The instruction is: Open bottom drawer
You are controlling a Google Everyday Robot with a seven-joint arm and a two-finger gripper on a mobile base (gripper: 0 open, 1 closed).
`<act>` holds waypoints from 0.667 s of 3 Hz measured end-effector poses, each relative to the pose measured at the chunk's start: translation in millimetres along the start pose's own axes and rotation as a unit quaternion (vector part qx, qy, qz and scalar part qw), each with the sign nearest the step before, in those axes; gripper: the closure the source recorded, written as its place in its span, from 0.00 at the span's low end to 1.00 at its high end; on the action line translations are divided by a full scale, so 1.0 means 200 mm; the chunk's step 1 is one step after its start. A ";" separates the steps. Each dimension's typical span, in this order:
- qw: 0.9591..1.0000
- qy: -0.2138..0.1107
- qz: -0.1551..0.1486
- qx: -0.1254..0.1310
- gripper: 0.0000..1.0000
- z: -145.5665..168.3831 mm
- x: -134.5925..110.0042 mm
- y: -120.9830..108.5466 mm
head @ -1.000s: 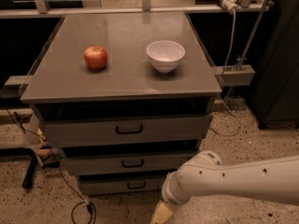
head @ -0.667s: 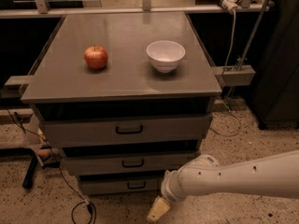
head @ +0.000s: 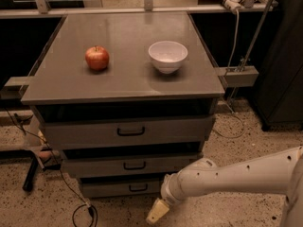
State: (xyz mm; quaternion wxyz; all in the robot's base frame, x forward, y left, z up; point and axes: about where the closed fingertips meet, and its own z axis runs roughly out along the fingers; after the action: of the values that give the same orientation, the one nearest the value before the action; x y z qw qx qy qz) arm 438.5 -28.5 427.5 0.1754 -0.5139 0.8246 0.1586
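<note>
The bottom drawer (head: 118,187) is the narrowest grey panel of three, low on the cabinet, shut, with a small black loop handle (head: 138,188) at its centre. My white arm comes in from the right. My gripper (head: 156,212) hangs low near the floor, just below and to the right of the drawer's handle, apart from it. Only its pale tip shows.
The mid drawer (head: 132,165) and the widest top drawer (head: 128,131) are above, both shut. A red apple (head: 97,58) and a white bowl (head: 167,56) sit on the cabinet top (head: 123,79). Black cables (head: 78,211) lie on the speckled floor at left.
My arm has moved left and a little down, bringing the gripper closer to the bottom drawer's front. The drawers have not moved.
</note>
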 end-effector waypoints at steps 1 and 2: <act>1.000 -0.005 0.004 -0.019 0.00 0.10 0.02 0.02; 0.999 -0.016 0.012 -0.041 0.00 0.31 0.04 0.01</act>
State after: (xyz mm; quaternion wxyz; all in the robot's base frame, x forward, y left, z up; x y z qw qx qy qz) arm 440.8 -6.9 368.2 0.1654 -0.5082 0.8206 0.2027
